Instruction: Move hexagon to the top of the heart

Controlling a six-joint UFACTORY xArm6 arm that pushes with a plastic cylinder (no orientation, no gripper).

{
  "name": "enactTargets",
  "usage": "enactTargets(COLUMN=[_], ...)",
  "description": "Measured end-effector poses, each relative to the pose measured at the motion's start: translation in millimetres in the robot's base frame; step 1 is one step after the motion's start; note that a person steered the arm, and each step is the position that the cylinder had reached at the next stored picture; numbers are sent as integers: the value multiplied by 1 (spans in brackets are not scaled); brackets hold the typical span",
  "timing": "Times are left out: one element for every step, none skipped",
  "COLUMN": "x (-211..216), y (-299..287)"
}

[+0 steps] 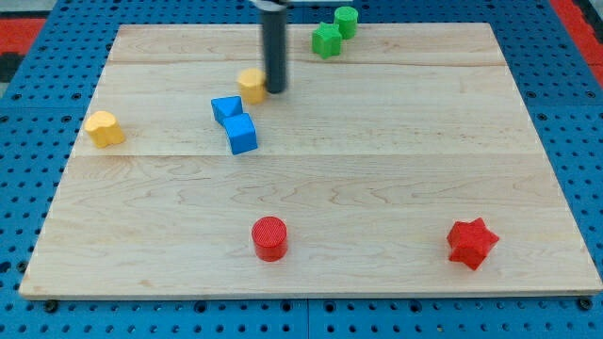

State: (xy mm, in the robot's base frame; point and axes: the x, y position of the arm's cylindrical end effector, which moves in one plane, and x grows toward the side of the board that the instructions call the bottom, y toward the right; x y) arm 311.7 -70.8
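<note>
The yellow hexagon [251,85] lies in the upper middle of the wooden board [377,169]. The yellow heart [104,128] lies far to the view's left, lower than the hexagon. My tip [275,91] stands right against the hexagon's right side, and the dark rod rises from it out of the view's top. Nothing lies between the hexagon and the heart along the board's upper left.
Two blue blocks lie just below-left of the hexagon, one [226,108] close to it and a blue cube [241,134] under that. A green star [327,40] and a green cylinder [346,21] sit at the top. A red cylinder [269,237] and a red star [471,243] sit near the bottom.
</note>
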Motion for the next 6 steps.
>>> enactTargets(x=[-28,-32,-22,-13,-8,31], y=[-49,-64,-102,-71,-60,-117])
